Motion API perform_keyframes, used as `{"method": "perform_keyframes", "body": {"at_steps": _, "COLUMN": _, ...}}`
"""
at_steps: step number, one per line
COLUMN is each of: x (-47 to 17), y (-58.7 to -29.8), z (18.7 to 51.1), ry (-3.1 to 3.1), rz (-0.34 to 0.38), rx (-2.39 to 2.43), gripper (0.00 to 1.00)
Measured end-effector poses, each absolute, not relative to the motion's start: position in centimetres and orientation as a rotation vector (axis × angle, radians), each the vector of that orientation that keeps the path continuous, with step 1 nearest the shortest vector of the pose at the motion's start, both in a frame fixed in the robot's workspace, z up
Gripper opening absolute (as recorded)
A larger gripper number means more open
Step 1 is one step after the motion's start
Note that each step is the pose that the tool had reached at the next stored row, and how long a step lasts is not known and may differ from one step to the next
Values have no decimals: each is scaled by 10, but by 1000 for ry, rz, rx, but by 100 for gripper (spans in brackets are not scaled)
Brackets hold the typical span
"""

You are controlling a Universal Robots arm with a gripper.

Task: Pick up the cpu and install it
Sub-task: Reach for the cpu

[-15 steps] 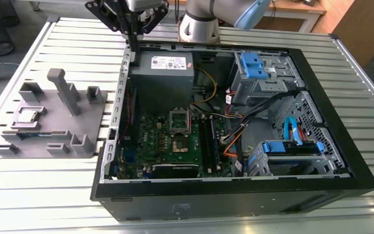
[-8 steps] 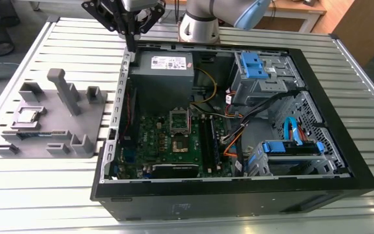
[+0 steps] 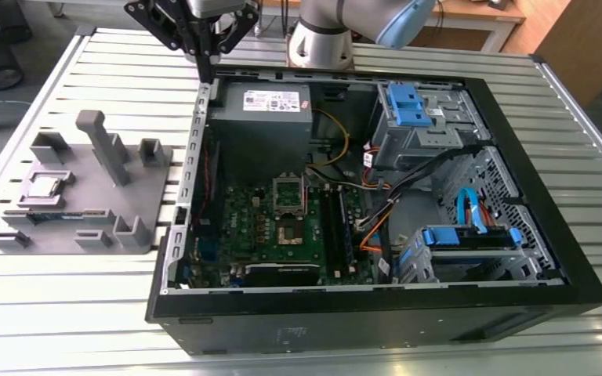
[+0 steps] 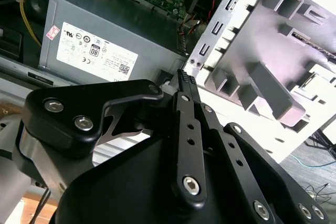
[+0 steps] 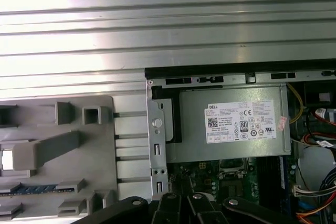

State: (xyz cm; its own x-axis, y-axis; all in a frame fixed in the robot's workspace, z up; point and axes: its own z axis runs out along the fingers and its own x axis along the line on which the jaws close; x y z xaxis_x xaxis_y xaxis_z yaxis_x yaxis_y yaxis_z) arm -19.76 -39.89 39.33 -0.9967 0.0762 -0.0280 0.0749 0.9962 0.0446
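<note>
The cpu (image 3: 46, 186) is a small silvery square lying in a pocket of the grey holder tray (image 3: 123, 200), at the exterior view's left beside the open computer case. In the first wrist view the cpu (image 5: 5, 159) sits at the picture's edge. My gripper (image 3: 210, 72) hangs high over the case's far left corner, near the grey power supply (image 3: 262, 104), well away from the cpu. Its fingers (image 4: 185, 103) lie together with nothing between them. The motherboard's socket (image 3: 288, 210) shows in the case's floor with its frame standing open.
The black case (image 3: 385, 313) takes up the middle of the slatted metal table (image 3: 50, 313). Inside are blue drive bays (image 3: 416, 110), orange and black cables (image 3: 375, 227) and memory slots (image 3: 335, 219). A green memory stick (image 3: 56, 216) lies in the tray, which has an upright post (image 3: 103, 145).
</note>
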Motion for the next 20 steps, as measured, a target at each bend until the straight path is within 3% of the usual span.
{"method": "perform_keyframes", "body": {"at_steps": 20, "x": -214, "y": -399, "z": 393, "ry": 3108, "rz": 68, "rx": 118, "gripper": 11}}
